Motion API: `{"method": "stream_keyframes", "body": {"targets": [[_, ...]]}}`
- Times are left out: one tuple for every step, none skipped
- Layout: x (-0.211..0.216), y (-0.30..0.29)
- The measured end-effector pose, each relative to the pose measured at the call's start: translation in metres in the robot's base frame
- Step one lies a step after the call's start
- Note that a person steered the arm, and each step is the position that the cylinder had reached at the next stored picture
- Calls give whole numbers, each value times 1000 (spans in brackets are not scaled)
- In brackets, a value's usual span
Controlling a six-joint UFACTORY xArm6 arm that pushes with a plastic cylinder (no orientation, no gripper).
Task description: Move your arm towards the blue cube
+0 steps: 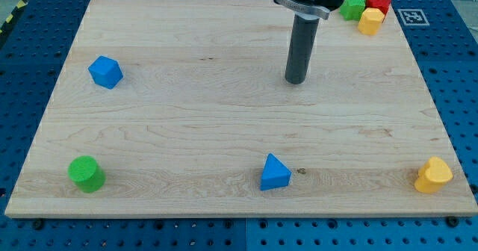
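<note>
The blue cube (104, 72) sits on the wooden board (187, 116) near its left edge, in the upper half. My tip (296, 81) is the lower end of a dark rod that comes down from the view's top, right of centre. It stands on bare board far to the right of the blue cube, at about the same height in the view, and touches no block.
A blue triangular block (275, 172) lies near the bottom edge. A green cylinder (86, 173) is at the bottom left, a yellow heart-shaped block (433, 175) at the bottom right. Green (352, 6), yellow (370, 20) and red (380, 2) blocks cluster at the top right corner.
</note>
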State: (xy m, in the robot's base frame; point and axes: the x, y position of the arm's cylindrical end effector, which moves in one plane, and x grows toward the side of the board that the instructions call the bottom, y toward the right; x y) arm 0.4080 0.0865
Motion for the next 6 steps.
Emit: {"method": "stream_keyframes", "body": {"targets": [[0,0],[0,-6],[-3,-19],[-40,-97],[-68,-213],[-71,-334]]}}
